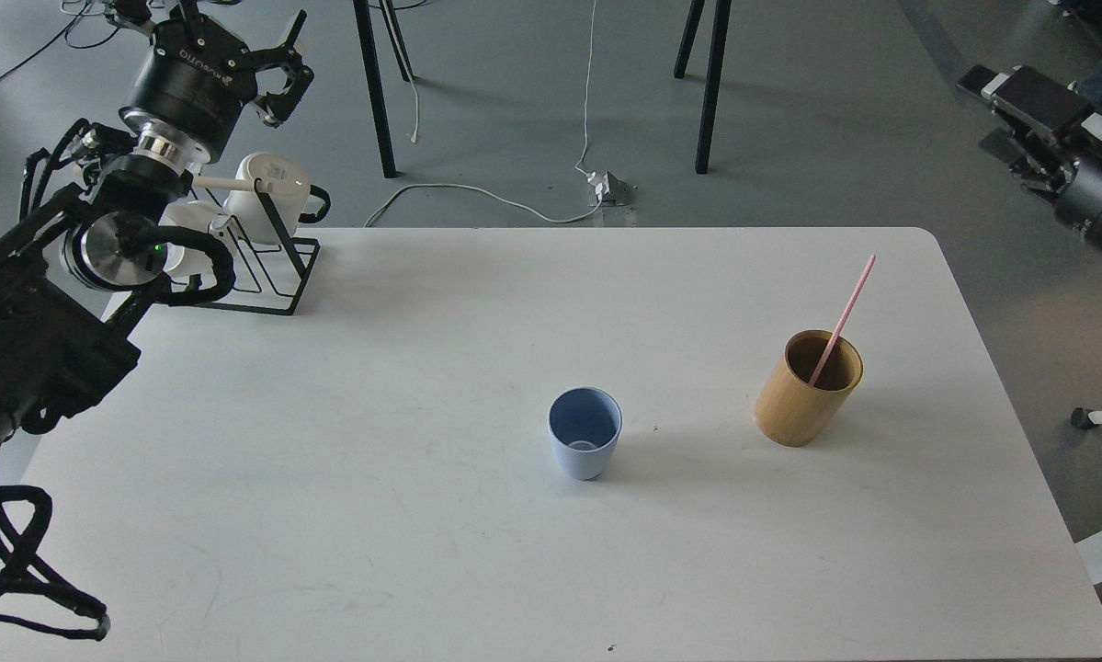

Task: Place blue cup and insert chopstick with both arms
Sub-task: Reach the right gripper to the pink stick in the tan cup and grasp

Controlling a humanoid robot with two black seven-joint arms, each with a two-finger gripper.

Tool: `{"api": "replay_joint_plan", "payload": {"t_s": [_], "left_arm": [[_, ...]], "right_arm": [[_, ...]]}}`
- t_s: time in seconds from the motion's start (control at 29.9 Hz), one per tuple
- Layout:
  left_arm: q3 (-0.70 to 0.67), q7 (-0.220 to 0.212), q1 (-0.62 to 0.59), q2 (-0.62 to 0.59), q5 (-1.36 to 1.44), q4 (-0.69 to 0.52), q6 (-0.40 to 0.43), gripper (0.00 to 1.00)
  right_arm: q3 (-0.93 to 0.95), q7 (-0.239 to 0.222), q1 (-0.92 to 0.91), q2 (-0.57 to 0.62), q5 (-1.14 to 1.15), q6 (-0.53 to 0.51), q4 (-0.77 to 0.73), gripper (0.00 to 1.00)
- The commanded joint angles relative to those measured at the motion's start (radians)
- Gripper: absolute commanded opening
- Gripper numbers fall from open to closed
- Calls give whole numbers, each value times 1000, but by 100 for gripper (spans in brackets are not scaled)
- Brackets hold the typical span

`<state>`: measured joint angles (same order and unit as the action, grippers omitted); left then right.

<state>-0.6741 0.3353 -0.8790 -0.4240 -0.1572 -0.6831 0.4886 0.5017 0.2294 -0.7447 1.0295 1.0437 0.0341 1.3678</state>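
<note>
The right arm (1056, 138) is cut off at the right edge, but its jaws are in view. The mugs (270, 188) on the rack (279, 267) at the far left are partly hidden by the left arm. The left gripper (279, 69) is held above the rack, jaws spread and empty. The cup (585, 432), light blue and tapering, stands upright mid-bench (376, 478), empty. The pink chopstick (843, 317) leans in the bamboo holder (803, 400), to the right of the cup.
</note>
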Motion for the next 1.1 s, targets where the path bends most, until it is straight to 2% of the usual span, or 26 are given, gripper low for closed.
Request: {"api": "replay_joint_plan", "payload": {"t_s": [0.0, 0.2, 0.33, 0.43, 0.74, 1.07], "left_arm": [[-7, -1, 34, 1, -7, 0, 0, 99], [-7, -1, 34, 2, -9, 0, 0, 99], [-7, -1, 31, 2, -9, 0, 0, 99], [-8, -1, 31, 1, -9, 0, 0, 99], [-7, -2, 25, -1, -7, 13, 0, 99], [-7, -2, 18, 5, -7, 17, 0, 99]], "right_arm": [[-113, -5, 7, 0, 194, 85, 8, 93], [-222, -15, 8, -17, 295, 96, -42, 93], [-252, -16, 10, -83, 300, 101, -99, 91], [-288, -15, 8, -140, 302, 101, -162, 80], [-333, -18, -4, -232, 302, 95, -229, 56], [-336, -16, -10, -266, 302, 95, -249, 25]]}}
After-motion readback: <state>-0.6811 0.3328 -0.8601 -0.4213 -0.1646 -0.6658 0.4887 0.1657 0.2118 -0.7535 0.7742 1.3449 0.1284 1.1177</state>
